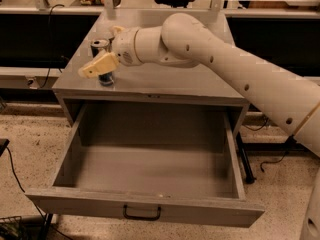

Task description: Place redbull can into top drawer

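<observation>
The redbull can (pixel 100 47) stands upright on the left front part of the grey cabinet's top (pixel 165 81). Its silver top and its blue base show. My gripper (pixel 96 65) is at the can, and its beige end crosses in front of the can's middle. The white arm reaches in from the right across the cabinet top. The top drawer (pixel 70 154) is pulled far out below, and nothing lies inside it. Its front panel carries a small dark handle (pixel 142 213).
Dark shelving and a glass-fronted bench run behind the cabinet. Cables (pixel 15 176) lie on the speckled floor at the left. A dark table leg (pixel 243 156) stands right of the cabinet.
</observation>
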